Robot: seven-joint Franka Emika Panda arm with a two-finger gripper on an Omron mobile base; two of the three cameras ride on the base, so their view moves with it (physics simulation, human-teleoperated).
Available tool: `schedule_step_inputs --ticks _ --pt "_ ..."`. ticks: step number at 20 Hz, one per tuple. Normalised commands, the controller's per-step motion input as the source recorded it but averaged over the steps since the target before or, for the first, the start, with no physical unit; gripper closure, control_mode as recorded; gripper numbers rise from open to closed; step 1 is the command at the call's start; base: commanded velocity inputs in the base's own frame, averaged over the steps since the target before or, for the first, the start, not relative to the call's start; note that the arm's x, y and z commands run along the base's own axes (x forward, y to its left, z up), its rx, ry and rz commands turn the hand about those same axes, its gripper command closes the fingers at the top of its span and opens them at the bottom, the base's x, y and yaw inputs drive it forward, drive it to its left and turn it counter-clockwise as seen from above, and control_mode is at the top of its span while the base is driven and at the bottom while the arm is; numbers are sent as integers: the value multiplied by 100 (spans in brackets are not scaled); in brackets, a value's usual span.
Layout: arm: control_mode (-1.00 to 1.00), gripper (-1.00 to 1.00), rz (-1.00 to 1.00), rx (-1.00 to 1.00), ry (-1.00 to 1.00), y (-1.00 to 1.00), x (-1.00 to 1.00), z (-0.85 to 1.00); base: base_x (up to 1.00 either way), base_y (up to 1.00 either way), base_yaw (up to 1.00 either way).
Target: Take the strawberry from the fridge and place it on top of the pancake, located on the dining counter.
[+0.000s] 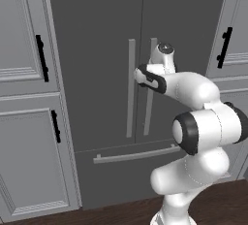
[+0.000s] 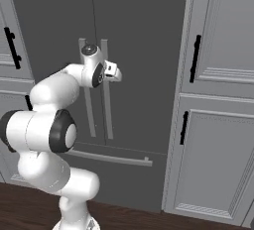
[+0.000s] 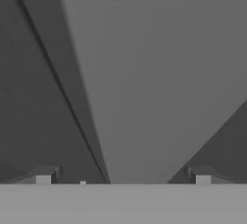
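Note:
The fridge (image 1: 97,49) is a tall dark grey French-door unit, and both of its doors are shut. The strawberry, the pancake and the dining counter are out of view. My gripper (image 2: 114,71) is raised to the middle of the doors, right in front of the two long grey bar handles (image 1: 131,88). In the hand view my gripper (image 3: 123,177) is open, its fingertips (image 3: 43,177) set wide apart. A light grey handle (image 3: 159,88) looms large between and beyond them, untouched.
Light grey panelled cabinets with black handles flank the fridge on the left (image 1: 29,122) and on the right (image 2: 218,125). The bottom drawer (image 1: 126,170) has a horizontal bar handle (image 1: 138,154). Dark wooden floor (image 2: 149,221) runs along the base.

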Motion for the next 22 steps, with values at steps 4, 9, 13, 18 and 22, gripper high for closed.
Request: schedule_step_inputs --ticks 4,9,13,18,22 --pt "-100 -100 0 0 -4 0 18 -28 0 0 0" --pt "-100 -100 0 0 -7 0 25 -34 0 0 0" --pt "-100 -100 0 0 -1 0 51 -33 0 0 0" --pt "-100 100 0 0 0 0 76 -39 0 0 0" --pt "-100 100 0 0 0 3 83 -46 0 0 0"
